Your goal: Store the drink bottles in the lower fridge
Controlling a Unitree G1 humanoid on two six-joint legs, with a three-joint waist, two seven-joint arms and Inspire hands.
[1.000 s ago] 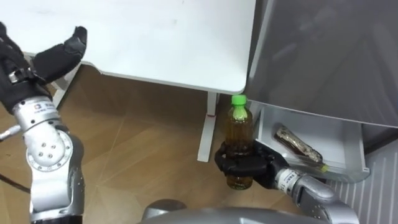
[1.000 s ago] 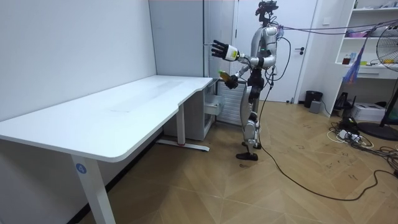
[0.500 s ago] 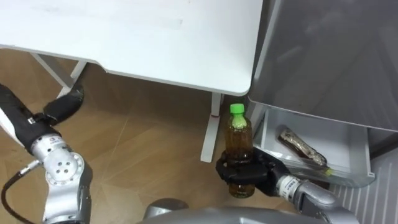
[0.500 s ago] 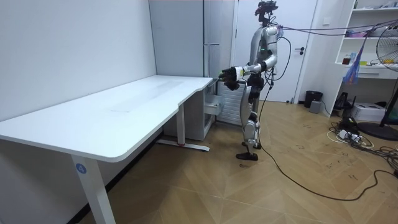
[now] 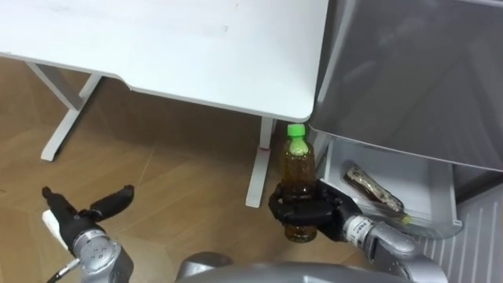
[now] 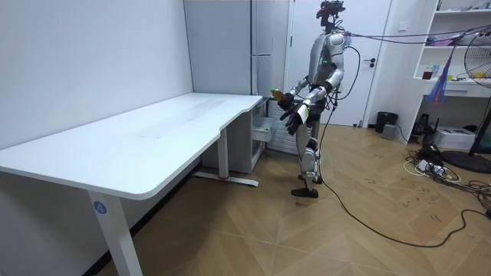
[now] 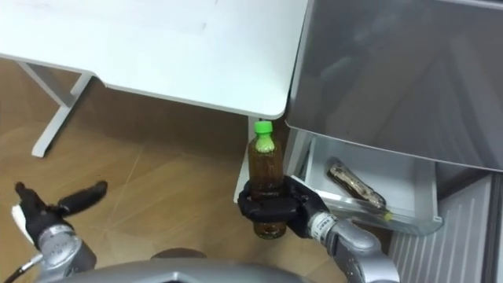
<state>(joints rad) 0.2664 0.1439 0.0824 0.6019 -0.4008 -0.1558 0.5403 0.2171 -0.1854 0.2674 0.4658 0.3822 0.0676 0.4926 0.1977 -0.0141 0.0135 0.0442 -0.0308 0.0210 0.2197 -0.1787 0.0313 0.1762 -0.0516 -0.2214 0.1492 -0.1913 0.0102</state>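
Observation:
A clear bottle of amber drink with a green cap stands upright in my right hand, whose dark fingers are curled round its lower half. It hangs above the wooden floor, just left of the white drawer that is pulled out at the bottom of the grey fridge. My left hand is low at the lower left, fingers straight and thumb spread, holding nothing. In the room view I stand facing the fridge, with the bottle in front of my waist.
The white desk reaches up to the fridge's left side, and its leg stands just behind the bottle. A wrapped brown packet lies in the drawer. Open wooden floor spreads to the left.
My left arm has swung down from chest height to low by the floor side. The bottle stays in my right hand, in nearly the same place.

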